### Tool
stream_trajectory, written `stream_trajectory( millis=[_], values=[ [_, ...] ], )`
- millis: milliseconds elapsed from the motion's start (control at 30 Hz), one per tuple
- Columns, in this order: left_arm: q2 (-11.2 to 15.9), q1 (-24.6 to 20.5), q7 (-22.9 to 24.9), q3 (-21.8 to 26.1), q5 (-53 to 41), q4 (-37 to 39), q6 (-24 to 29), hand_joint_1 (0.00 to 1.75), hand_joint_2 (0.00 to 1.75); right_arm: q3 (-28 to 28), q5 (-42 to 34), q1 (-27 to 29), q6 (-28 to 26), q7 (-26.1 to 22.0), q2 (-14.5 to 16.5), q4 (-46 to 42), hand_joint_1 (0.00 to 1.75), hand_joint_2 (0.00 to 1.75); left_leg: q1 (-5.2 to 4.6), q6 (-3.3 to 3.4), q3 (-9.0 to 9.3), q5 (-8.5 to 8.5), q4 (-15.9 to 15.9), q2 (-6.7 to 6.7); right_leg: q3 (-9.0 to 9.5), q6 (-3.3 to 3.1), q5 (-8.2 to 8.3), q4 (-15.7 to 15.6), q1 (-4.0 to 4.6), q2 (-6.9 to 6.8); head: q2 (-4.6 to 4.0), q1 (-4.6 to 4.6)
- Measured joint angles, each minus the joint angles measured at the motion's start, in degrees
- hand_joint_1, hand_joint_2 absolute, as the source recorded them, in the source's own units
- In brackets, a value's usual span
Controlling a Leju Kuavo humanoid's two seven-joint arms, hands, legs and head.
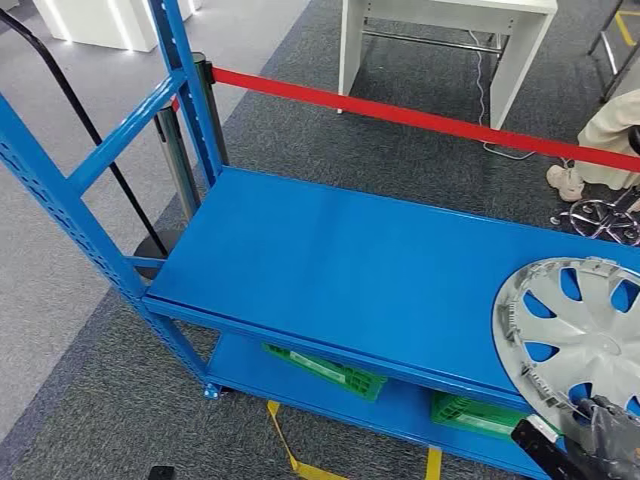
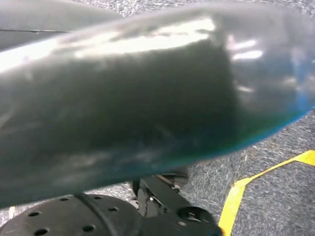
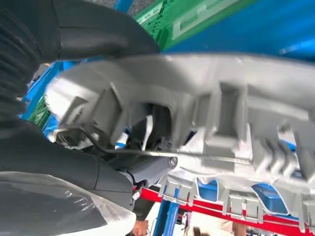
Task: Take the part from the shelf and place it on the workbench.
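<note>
Grey carpet (image 1: 68, 290) runs under everything, with yellow tape (image 1: 290, 455) marking the floor below the blue shelf (image 1: 355, 270). Down at the lower right of the head view, the right hand (image 1: 604, 435) comes in, dark fingers closed on the near rim of the silver wheel cover (image 1: 577, 335), and that grip is firm: in the right wrist view the thick grey thumb (image 3: 104, 29) lies over one face of the rim while the rest of the hand (image 3: 55, 167) sits under the other, the ribbed plastic edge clamped between them. The wheel cover lies back side up at the right end of the shelf's top deck, blue showing through its spoke openings, part of its rim reaching past the deck's front edge where the hand has it. On the lower deck, two green crates (image 1: 324, 368) sit side by side. Behind the shelf a red barrier belt (image 1: 423, 118) stretches from a metal post (image 1: 177, 150), and beyond it stands a white table (image 1: 445, 40). A person's shoe (image 1: 564, 180) shows at far right. Left hand: cannot tell, its wrist view is blurred by a grey rounded surface.
</note>
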Motion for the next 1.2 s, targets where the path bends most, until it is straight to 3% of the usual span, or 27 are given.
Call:
stream_trajectory(
  millis=[67,133,167,200,333,400,467,500,533,567,633,700,767,867,967,1000,1033,1067,1100,1133,1200],
  values=[
    [0.07,0.05,-0.1,0.05,0.0,0.0,0.03,0.0,0.0,0.14,-0.6,0.07,-0.15,-0.05,-0.16,-0.15,1.75,1.75,0.06,-0.09,1.27,2.41,-3.16,0.0,0.17,0.17,-0.2,0.12,-0.13,-0.02,0.0,0.0],
    [0.2,0.12,-0.32,0.16,0.02,0.0,0.06,0.0,0.0,0.42,-1.69,0.43,-0.47,-0.05,-0.68,-0.56,1.75,1.75,0.1,-0.18,4.13,6.57,-10.06,0.0,0.27,0.67,-0.73,0.51,-0.31,-0.05,0.0,-0.02],
    [0.24,0.09,-0.48,0.25,0.04,0.0,0.07,0.0,0.0,0.63,-2.1,0.75,-0.67,0.01,-1.07,-0.9,1.75,1.75,0.05,0.01,5.31,7.62,-12.95,-0.01,0.16,1.0,-1.03,0.85,-0.31,-0.04,0.0,-0.07],
    [0.25,0.07,-0.62,0.33,0.07,0.0,0.07,0.0,0.0,0.89,-2.4,1.12,-0.87,0.08,-1.46,-1.27,1.75,1.75,-0.04,0.35,5.89,7.98,-14.62,-0.01,-0.02,1.33,-1.22,1.12,-0.26,-0.03,0.01,-0.09],
    [0.37,0.05,-0.87,0.67,0.22,-0.02,0.09,0.0,0.0,2.02,-2.78,2.65,-1.34,0.34,-2.6,-2.83,1.75,1.75,-0.15,2.05,5.79,8.02,-15.66,0.02,-0.65,2.48,-1.65,1.6,-0.31,0.1,0.02,0.03],
    [0.35,-0.04,-0.89,0.87,0.26,-0.02,0.09,0.0,0.0,2.4,-2.86,3.18,-1.39,0.38,-3.0,-3.19,1.75,1.75,-0.01,2.7,5.74,8.28,-16.07,0.07,-2.66,2.96,-4.1,5.38,-0.5,0.4,0.02,0.37],
    [0.35,-0.06,-0.9,1.03,0.25,-0.02,0.09,0.0,0.0,2.75,-2.89,3.42,-1.39,0.42,-3.17,-3.26,1.75,1.75,-0.11,2.97,5.49,8.33,-16.1,0.13,-6.49,3.32,-7.47,13.14,-0.67,0.6,0.02,0.61],
    [0.36,-0.04,-0.9,1.09,0.25,-0.02,0.09,0.0,0.0,2.9,-2.89,3.57,-1.4,0.43,-3.21,-3.26,1.75,1.75,-0.15,2.99,5.44,8.34,-16.09,0.15,-8.07,3.44,-8.25,16.22,-0.73,0.62,0.02,0.62],
    [0.37,-0.02,-0.9,1.15,0.25,-0.02,0.09,0.0,0.0,3.02,-2.89,3.75,-1.44,0.43,-3.24,-3.28,1.75,1.75,-0.16,3.0,5.44,8.34,-16.09,0.16,-8.77,3.52,-7.97,17.48,-0.78,0.62,0.02,0.62],
    [0.37,-0.01,-0.91,1.21,0.25,-0.02,0.09,0.0,0.0,3.11,-2.9,3.92,-1.5,0.42,-3.3,-3.32,1.75,1.75,-0.14,2.99,5.52,8.34,-16.09,0.15,-8.27,3.55,-6.54,16.28,-0.85,0.62,0.02,0.63],
    [0.35,-0.02,-1.17,1.31,0.3,-0.01,-0.2,0.0,0.0,3.34,-2.99,4.14,-1.81,0.42,-3.55,-3.58,1.75,1.75,-0.12,2.83,5.74,8.33,-16.08,0.12,-4.86,3.5,-2.57,9.09,-1.06,0.62,0.02,0.65],
    [0.34,-0.06,-2.11,1.43,0.68,-0.01,-1.52,0.0,0.87,3.63,-3.22,4.38,-2.35,0.42,-3.84,-4.11,1.75,1.75,-0.23,2.28,5.75,8.31,-16.02,0.1,-1.98,3.12,-0.89,2.85,-0.98,0.68,0.02,0.6],
    [0.37,-0.09,-3.61,1.61,1.4,-0.02,-3.67,0.0,1.75,3.87,-3.6,5.01,-3.1,0.42,-4.1,-4.87,1.75,1.75,-0.24,1.52,5.65,8.39,-16.08,0.09,-1.46,2.45,-1.13,1.37,-0.67,0.74,0.02,0.54],
    [0.48,-0.06,-5.81,1.96,2.07,-0.02,-5.83,0.0,1.75,4.32,-4.49,6.19,-4.32,0.37,-4.5,-6.44,1.75,1.75,-0.05,0.54,5.34,7.34,-14.89,0.09,-1.1,1.21,-0.72,0.99,-0.74,0.57,0.02,0.45],
    [0.57,-0.01,-7.15,2.44,2.6,-0.02,-6.38,0.0,1.75,4.87,-5.14,6.89,-5.16,0.33,-4.72,-7.86,1.75,1.75,-0.05,0.13,1.49,1.73,-5.24,0.08,-0.93,0.51,-0.33,0.83,-0.83,0.41,0.02,0.09],
    [0.58,0.03,-7.44,2.71,3.03,-0.02,-6.41,0.0,1.75,5.05,-5.25,7.1,-5.42,0.33,-4.73,-8.25,1.75,1.75,-0.05,0.07,0.14,0.43,-1.96,0.08,-0.97,0.44,-0.28,0.85,-0.76,0.39,0.02,0.08],
    [0.61,0.07,-7.67,3.0,3.55,-0.02,-6.36,0.0,1.75,5.19,-5.35,7.31,-5.71,0.34,-4.74,-8.6,1.75,1.75,-0.05,0.07,-0.5,0.26,-0.35,0.08,-0.98,0.43,-0.28,0.88,-0.69,0.38,0.02,0.08],
    [0.63,0.07,-7.86,3.35,4.12,-0.03,-6.16,0.0,1.75,5.35,-5.47,7.49,-6.08,0.33,-4.74,-8.97,1.75,1.75,-0.06,0.14,-0.24,1.23,-0.84,0.08,-0.95,0.44,-0.3,0.92,-0.64,0.39,0.02,0.07],
    [0.66,0.04,-8.0,3.73,4.66,-0.03,-5.79,0.0,1.75,5.55,-5.69,7.67,-6.53,0.27,-4.74,-9.4,1.75,1.75,-0.08,0.28,0.89,3.05,-3.34,0.08,-0.89,0.46,-0.34,0.97,-0.62,0.41,0.01,0.08],
    [0.68,-0.03,-8.05,4.1,5.12,-0.04,-5.3,0.0,1.75,5.78,-5.98,7.87,-7.15,0.1,-4.74,-9.84,1.75,1.75,-0.1,0.5,2.59,5.25,-7.16,0.08,-0.83,0.54,-0.41,1.04,-0.62,0.43,0.01,0.07],
    [0.67,-0.26,-7.96,4.82,5.76,-0.05,-4.26,0.0,1.75,6.53,-6.73,8.22,-9.01,-0.46,-4.74,-10.96,1.75,1.75,-0.29,1.01,5.38,7.71,-13.76,0.1,-1.07,0.96,-0.63,1.37,-0.47,0.52,0.01,0.11]
  ],
)
